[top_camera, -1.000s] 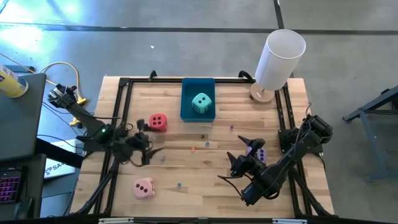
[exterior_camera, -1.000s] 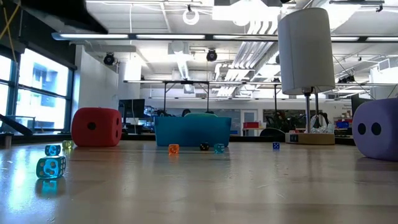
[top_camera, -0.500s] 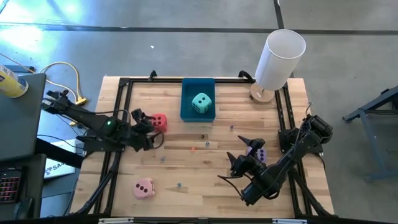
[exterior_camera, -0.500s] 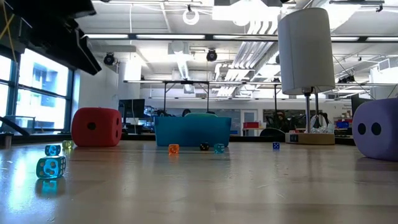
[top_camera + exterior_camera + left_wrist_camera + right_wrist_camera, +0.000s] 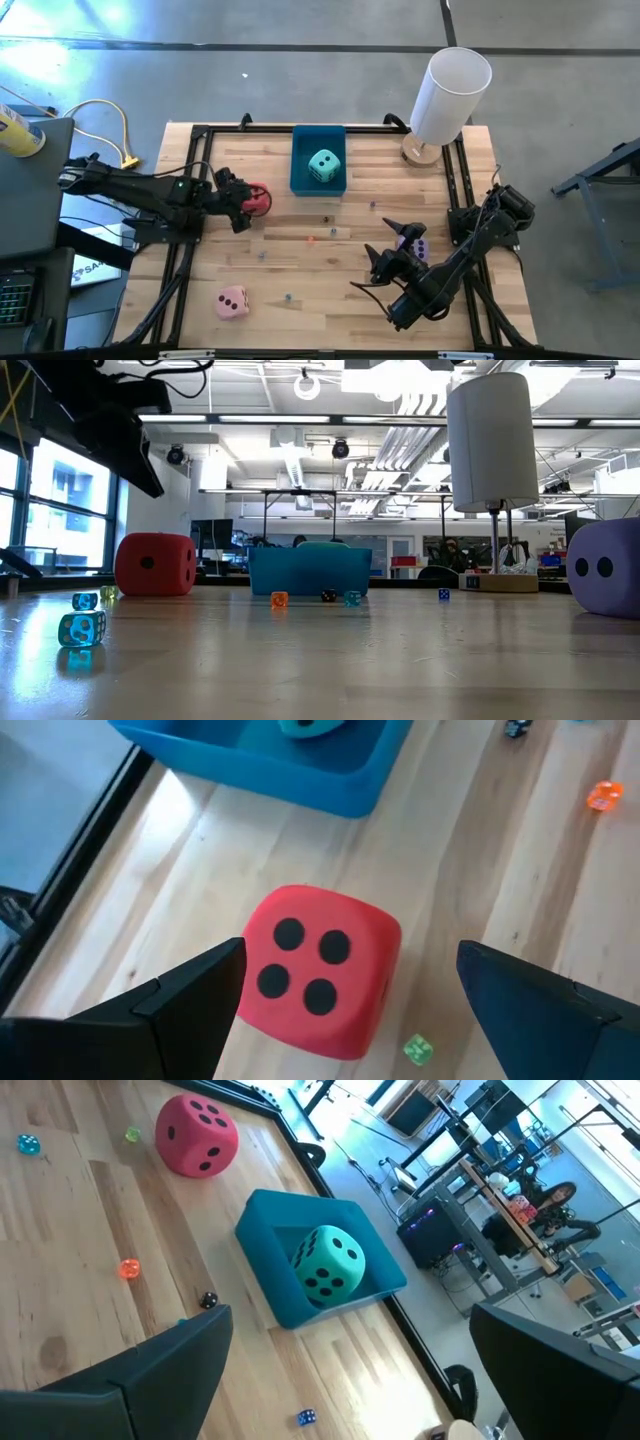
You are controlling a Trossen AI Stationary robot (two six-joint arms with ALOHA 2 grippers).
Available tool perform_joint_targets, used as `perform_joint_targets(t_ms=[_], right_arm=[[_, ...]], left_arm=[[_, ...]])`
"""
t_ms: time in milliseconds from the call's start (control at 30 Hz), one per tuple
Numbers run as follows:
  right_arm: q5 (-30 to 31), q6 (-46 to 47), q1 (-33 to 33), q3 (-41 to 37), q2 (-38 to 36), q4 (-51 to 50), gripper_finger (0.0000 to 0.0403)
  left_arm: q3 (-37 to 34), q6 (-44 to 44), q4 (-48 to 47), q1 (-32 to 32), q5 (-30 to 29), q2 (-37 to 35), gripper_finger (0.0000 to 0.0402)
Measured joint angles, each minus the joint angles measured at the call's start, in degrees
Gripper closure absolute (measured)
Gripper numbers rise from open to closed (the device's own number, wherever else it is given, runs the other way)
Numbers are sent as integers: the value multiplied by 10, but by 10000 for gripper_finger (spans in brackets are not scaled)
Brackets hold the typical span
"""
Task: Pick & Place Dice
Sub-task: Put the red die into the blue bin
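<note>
The red die [image 5: 320, 970] rests on the wood table, four pips facing my left wrist camera. My left gripper [image 5: 350, 950] hangs open above it, slanting down, one finger on either side and clear of it; in the high view this gripper [image 5: 243, 205] covers part of the red die [image 5: 260, 197]. The teal die [image 5: 323, 165] sits inside the blue tray [image 5: 303, 180]. The pink die [image 5: 232, 301] lies near the front left. The purple die [image 5: 416, 245] lies beside my right gripper [image 5: 385, 240], which waits open above the table [image 5: 340, 1350].
A white cylinder on a wooden base [image 5: 447, 95] stands at the far right corner. Several tiny coloured dice [image 5: 82, 628] are scattered over the middle of the table. A black frame [image 5: 200, 135] runs along the table's edges.
My left gripper has swung from the table's near left side toward the far edge and now hangs over the red die, tipped further down, still open. The dice have stayed where they were.
</note>
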Motion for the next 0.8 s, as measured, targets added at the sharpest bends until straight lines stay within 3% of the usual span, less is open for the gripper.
perform_joint_targets(t_ms=[500, 633, 800], right_arm=[[1, 0, 0, 0, 0, 0, 3], [2, 0, 0, 0, 0, 0, 3], [5, -1, -5, 0, 0, 0, 3]], left_arm=[[0, 14, 40, 68, 31, 0, 48], [0, 72, 55, 76, 31, 0, 48], [0, 167, 57, 112, 129, 0, 48]])
